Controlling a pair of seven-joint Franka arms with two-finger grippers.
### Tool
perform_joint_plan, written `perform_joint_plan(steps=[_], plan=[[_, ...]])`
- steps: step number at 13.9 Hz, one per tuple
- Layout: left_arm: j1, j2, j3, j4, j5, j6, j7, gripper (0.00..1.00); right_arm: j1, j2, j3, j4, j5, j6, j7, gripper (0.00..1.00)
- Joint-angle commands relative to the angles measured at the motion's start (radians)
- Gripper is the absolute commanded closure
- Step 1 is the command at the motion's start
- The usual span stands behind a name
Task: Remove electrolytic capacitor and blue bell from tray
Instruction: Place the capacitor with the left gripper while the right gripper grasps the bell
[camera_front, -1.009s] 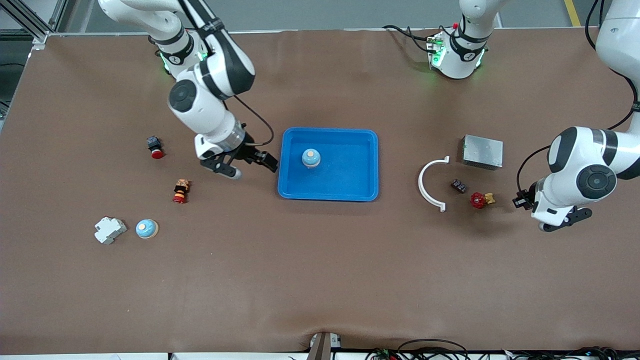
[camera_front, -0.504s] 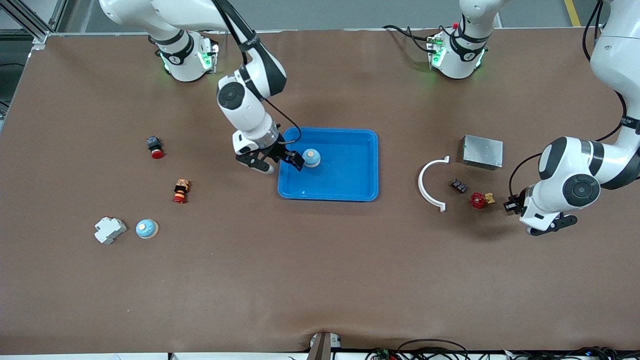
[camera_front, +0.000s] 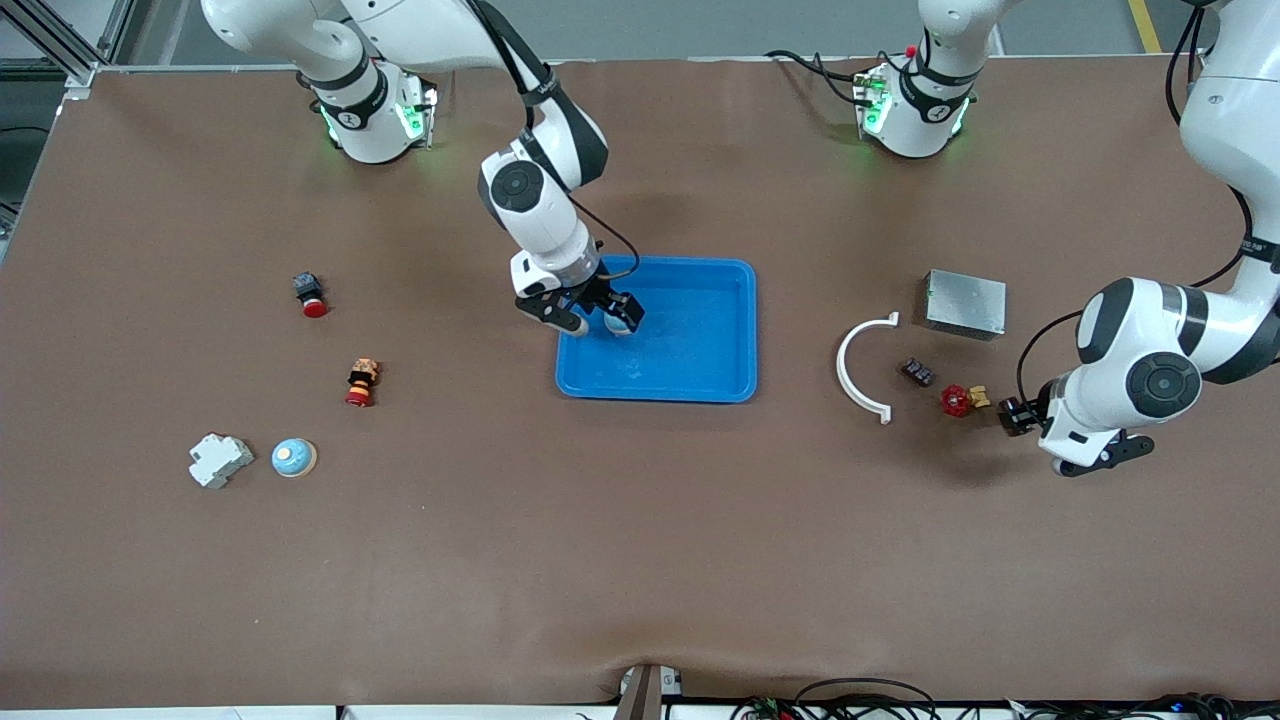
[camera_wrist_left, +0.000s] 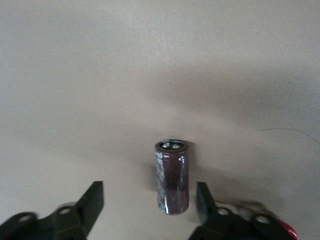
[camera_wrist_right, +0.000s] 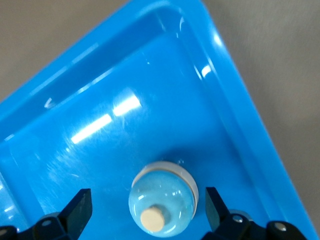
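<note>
A light-blue bell (camera_front: 622, 321) with a cream button stands in the blue tray (camera_front: 700, 345). My right gripper (camera_front: 603, 320) is open and low over the tray, one finger on each side of the bell (camera_wrist_right: 162, 200), not touching it; the right wrist view shows this gripper (camera_wrist_right: 147, 200). My left gripper (camera_front: 1050, 440) is open, low over the table at the left arm's end. A dark brown capacitor (camera_wrist_left: 172, 180) lies on its side on the table between its fingers, close to one finger (camera_wrist_left: 202, 200). The left hand hides the capacitor in the front view.
A second blue bell (camera_front: 294, 457) and a white breaker (camera_front: 219, 460) lie toward the right arm's end, with two red push-buttons (camera_front: 310, 295) (camera_front: 361, 382). A white arc (camera_front: 862, 365), metal box (camera_front: 965, 303), small dark part (camera_front: 917, 372) and red valve (camera_front: 958, 400) lie near the left gripper.
My right gripper has moved from beside the tray to over it and now straddles the bell. My left gripper has shifted a little toward the red valve and lower.
</note>
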Motion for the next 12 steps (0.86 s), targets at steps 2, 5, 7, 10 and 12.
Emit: perform_joint_plan(steps=[2, 5, 7, 10, 12], plan=[[0.006, -0.119, -0.065, 0.000, -0.057, -0.109, 0.018, 0.00, 0.042, 0.040, -0.020, 0.019, 0.018, 0.017, 0.013, 0.00], [0.003, -0.174, -0.120, 0.086, -0.172, -0.235, 0.020, 0.00, 0.053, 0.062, -0.023, 0.033, 0.020, 0.017, 0.013, 0.00], [0.002, -0.170, -0.167, 0.197, -0.210, -0.375, 0.025, 0.00, 0.051, 0.068, -0.023, 0.041, 0.020, 0.017, 0.013, 0.39], [0.002, -0.174, -0.229, 0.317, -0.227, -0.497, 0.052, 0.00, 0.053, 0.089, -0.023, 0.062, 0.018, 0.017, 0.043, 1.00], [0.003, -0.176, -0.275, 0.399, -0.232, -0.582, 0.064, 0.00, 0.053, 0.095, -0.023, 0.073, 0.018, 0.016, 0.056, 1.00]])
